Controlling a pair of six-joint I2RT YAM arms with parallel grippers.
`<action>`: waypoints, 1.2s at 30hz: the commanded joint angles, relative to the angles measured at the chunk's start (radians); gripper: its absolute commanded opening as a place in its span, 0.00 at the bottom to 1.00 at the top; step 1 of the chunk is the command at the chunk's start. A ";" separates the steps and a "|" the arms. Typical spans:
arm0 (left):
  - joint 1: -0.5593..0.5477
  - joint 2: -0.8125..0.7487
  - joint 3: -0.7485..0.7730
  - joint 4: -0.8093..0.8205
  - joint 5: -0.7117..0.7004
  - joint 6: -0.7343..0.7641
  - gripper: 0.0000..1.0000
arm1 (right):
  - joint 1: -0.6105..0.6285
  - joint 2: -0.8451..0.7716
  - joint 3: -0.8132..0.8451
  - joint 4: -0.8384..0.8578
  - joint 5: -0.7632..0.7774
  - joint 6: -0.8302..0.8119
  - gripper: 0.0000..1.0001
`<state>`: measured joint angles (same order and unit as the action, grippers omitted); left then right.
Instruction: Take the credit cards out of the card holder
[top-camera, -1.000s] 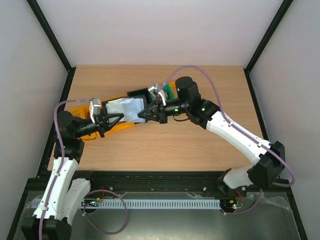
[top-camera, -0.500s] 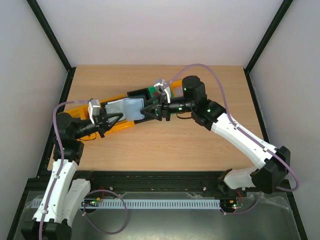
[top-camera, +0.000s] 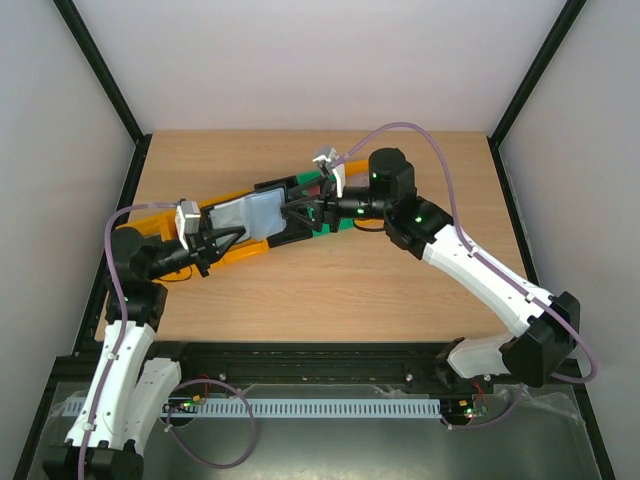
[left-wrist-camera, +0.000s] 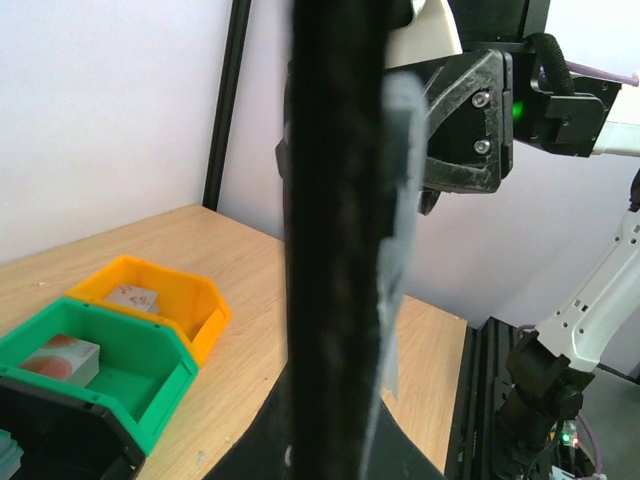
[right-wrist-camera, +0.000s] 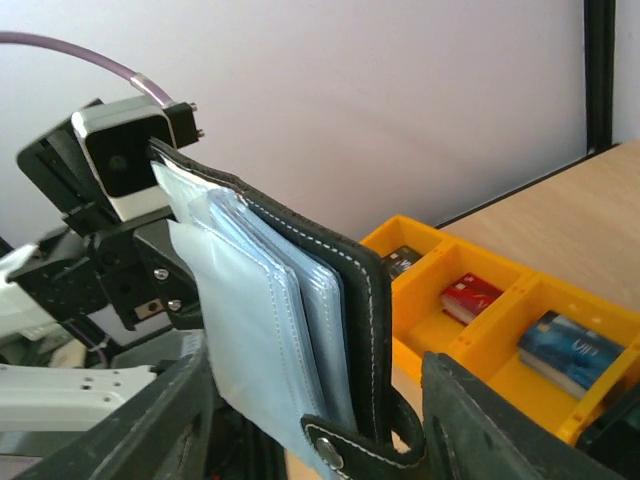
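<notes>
**Card holder held up between the two arms**

From above: the left gripper (top-camera: 222, 240) is clamped on one end of the card holder (top-camera: 250, 214), keeping it lifted and spread so the other arm can reach the pockets; the right gripper (top-camera: 298, 212) sits at the opposite end with its jaws parted; an orange bin (top-camera: 158, 215), a black bin (top-camera: 272, 186) and a green bin (top-camera: 338, 224) lie in a row on the table (top-camera: 400, 290) well below both grippers, so I judge there is ample room to work lower.

Left wrist view: the holder stands edge-on in the middle, a black strip with a pale sleeve beside it, hiding most else; the bins sit down to the left.

Right wrist view: the fingers (right-wrist-camera: 480, 420) stand apart on either side of the holder's snap-tab edge, pinching nothing; the blue-grey sleeves fan out, and I cannot tell whether any credit cards sit inside; a red card (right-wrist-camera: 470, 297) lies in one compartment of the orange bin, out already by my guess.
</notes>
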<state>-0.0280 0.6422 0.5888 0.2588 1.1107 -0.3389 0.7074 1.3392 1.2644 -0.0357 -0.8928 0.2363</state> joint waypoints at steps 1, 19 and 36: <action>-0.003 -0.015 0.051 0.004 0.026 0.057 0.02 | 0.002 0.016 0.010 0.040 0.014 -0.028 0.58; -0.012 -0.020 0.074 0.014 0.070 0.089 0.02 | -0.002 -0.027 -0.024 -0.003 0.086 -0.178 0.75; -0.029 -0.012 0.085 0.019 0.083 0.107 0.02 | 0.081 0.042 -0.025 0.185 -0.006 -0.077 0.88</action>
<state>-0.0521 0.6350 0.6411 0.2401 1.1751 -0.2527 0.7685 1.3693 1.2350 0.0719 -0.8684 0.1421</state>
